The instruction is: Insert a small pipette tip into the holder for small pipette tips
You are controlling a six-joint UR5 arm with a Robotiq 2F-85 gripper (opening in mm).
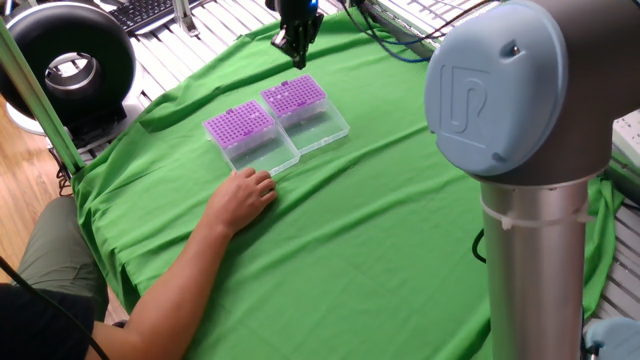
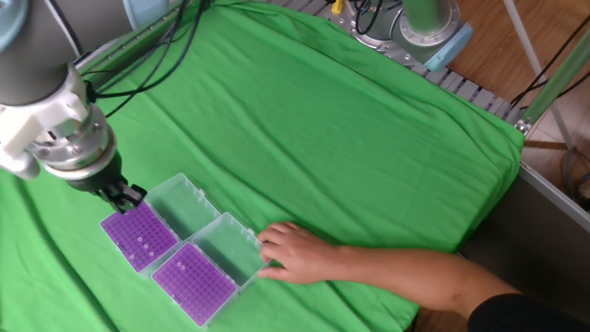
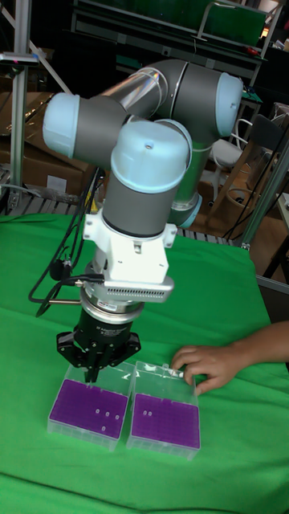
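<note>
- Pipette-tip holder (image 3: 88, 409), purple-topped, sat on the green cloth (image 1: 380, 220) covering the tabletop. In one fixed view it lay toward the far left corner.
- A second purple holder (image 3: 164, 422) stood just beside it, their long sides touching or nearly so.
- Each holder had its clear lid folded open flat onto the cloth: the first lid (image 2: 184, 207) and the second lid (image 2: 226, 244) lay side by side.
- A few pale tips (image 3: 107, 415) showed as small dots in the first holder's grid, and a couple more in the second.
- My jaws hung above the first holder, over the edge nearest the far side of the tabletop, clear of its top and pointing straight down.
- My jaws were drawn together, the fingertips (image 3: 90, 371) narrowing to a single point.
- Whether a small pipette tip was pinched between them I could not tell; anything there was too thin to make out.
- A person's hand (image 1: 243, 198) rested on the cloth with its fingers against the outer corner of the second lid, the forearm reaching in from the near left edge of the tabletop.
- That hand was well apart from my jaws, with the second holder between us.
- Black cables (image 1: 390, 50) trailed from my wrist across the far edge.
- Beyond the far left corner stood a black ring-shaped lamp (image 1: 65, 65) and a keyboard (image 1: 140, 12).
</note>
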